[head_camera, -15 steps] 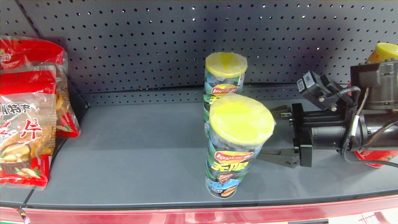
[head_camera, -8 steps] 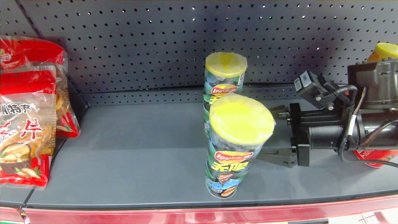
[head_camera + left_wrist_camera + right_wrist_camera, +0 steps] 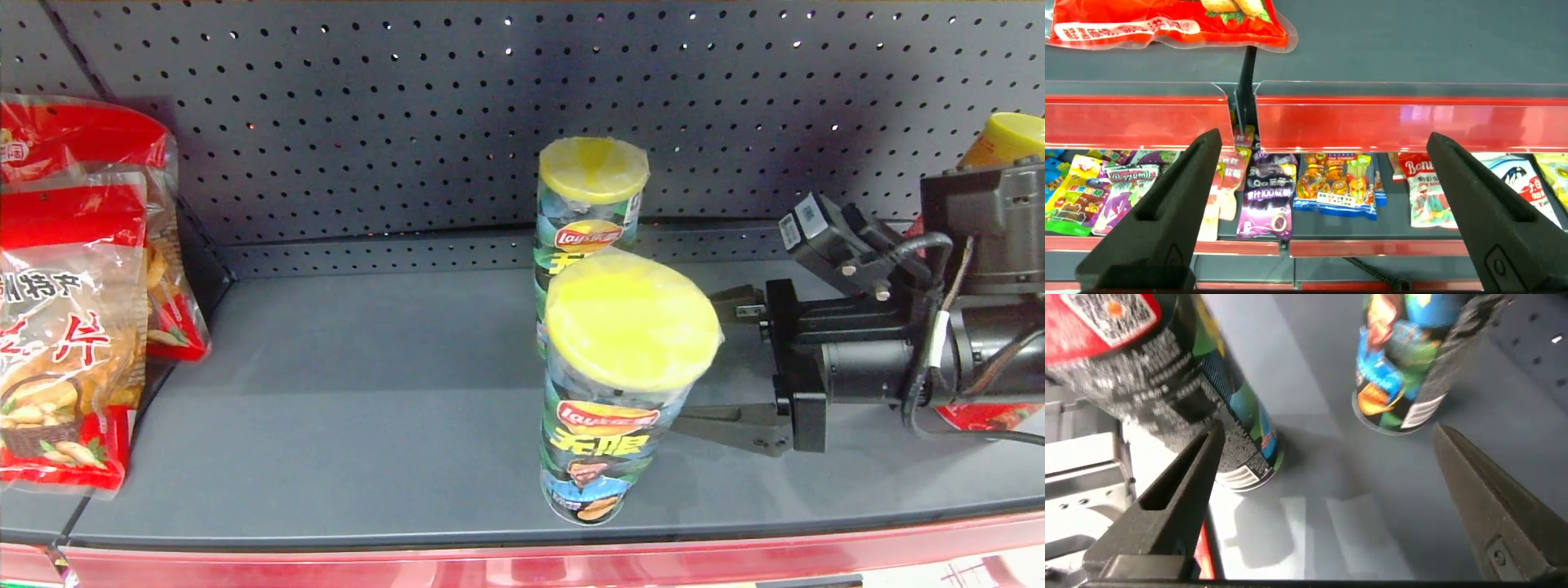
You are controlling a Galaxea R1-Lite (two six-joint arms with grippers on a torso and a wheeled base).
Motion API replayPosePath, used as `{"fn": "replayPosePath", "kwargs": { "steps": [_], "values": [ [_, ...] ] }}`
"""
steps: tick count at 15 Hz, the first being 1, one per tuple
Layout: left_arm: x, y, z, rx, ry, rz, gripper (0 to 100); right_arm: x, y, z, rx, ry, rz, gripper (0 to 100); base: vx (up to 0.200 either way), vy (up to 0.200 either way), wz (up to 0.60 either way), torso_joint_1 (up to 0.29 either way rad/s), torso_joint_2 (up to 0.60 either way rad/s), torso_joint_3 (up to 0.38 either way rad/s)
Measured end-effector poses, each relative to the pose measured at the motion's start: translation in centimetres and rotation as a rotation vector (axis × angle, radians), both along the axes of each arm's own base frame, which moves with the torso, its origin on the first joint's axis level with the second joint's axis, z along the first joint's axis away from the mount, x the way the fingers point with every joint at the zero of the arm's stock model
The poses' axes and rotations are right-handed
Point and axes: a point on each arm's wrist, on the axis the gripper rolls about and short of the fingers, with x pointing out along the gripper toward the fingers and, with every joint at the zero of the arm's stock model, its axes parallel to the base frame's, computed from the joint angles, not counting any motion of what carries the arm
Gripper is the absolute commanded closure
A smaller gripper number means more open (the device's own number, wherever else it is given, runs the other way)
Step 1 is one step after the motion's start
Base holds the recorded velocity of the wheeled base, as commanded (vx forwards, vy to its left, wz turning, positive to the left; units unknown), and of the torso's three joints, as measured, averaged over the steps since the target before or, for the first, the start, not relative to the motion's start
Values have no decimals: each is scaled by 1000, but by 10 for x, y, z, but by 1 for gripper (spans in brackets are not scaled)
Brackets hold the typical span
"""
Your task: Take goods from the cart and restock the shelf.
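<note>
left tool (image 3: 1323,137) spread wide before a red shelf edge (image 3: 1372,110), red snack bags (image 3: 73,327) at the shelf's (image 3: 367,392) left, yellow-lidded front can (image 3: 624,384) upright mid-shelf, rear can (image 3: 592,204) just behind it, right tool (image 3: 717,359) wide open just right of the front can

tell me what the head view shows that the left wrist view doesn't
Head view, not left wrist view: two yellow-lidded chip cans, the front can and rear can, upright on the grey shelf before a pegboard, with the right tool open close to the front can's right side.
Left wrist view, not head view: the left tool, open, and candy packets displayed lower down.
Both: the shelf's red front edge and, it seems, the red snack bags at the shelf's left end.
</note>
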Motion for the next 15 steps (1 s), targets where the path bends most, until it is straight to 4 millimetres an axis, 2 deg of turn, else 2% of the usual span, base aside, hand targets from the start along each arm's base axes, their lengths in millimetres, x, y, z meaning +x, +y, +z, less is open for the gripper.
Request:
{"fn": "replayPosePath", "kwargs": {
  "steps": [8,11,15],
  "values": [
    [0,0,0,0,0,0,0,-2,-1,0,-4,-7,4,0,0,0,0,0,0,0],
    [0,0,0,0,0,0,0,4,-8,1,-3,-11,-31,0,0,0,0,0,0,0],
    [0,0,0,0,0,0,0,1,-17,9,12,-37,-64,0,0,0,0,0,0,0]
  ]
}}
